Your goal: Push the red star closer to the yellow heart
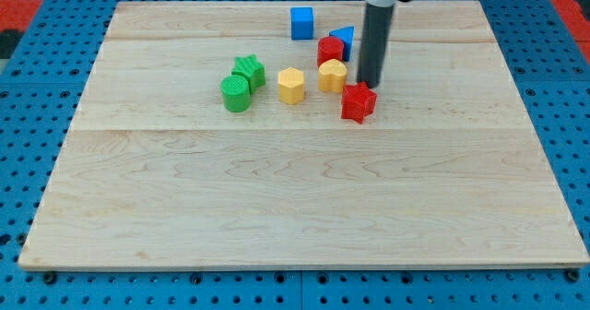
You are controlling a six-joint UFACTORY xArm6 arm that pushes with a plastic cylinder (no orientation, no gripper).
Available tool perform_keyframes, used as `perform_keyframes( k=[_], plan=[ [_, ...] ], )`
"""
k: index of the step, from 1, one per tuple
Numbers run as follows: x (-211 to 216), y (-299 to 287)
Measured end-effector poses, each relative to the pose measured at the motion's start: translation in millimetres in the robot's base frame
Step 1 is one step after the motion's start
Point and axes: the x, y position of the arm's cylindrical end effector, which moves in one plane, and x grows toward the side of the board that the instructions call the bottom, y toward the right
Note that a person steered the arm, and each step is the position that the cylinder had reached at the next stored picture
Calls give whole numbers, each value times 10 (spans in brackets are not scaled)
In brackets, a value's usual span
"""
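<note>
One step in hand: my tip [369, 85], a bare rod tool with nothing to open or close, sits just behind the red star [359, 102], near-right of the yellow heart [333, 75]; next needs a leftward, far-going shove.

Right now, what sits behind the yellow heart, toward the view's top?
Behind the yellow heart sits a red block, and behind that a blue block, partly covered. My tip stands right of the heart, above the red star.
</note>
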Motion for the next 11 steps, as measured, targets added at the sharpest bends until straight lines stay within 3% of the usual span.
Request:
perform_keyframes(
  k=[1,3,6,10,11],
  plan=[
    [202,267],
    [27,-267],
    [272,221],
    [374,-509],
    [601,-448]
  ],
)
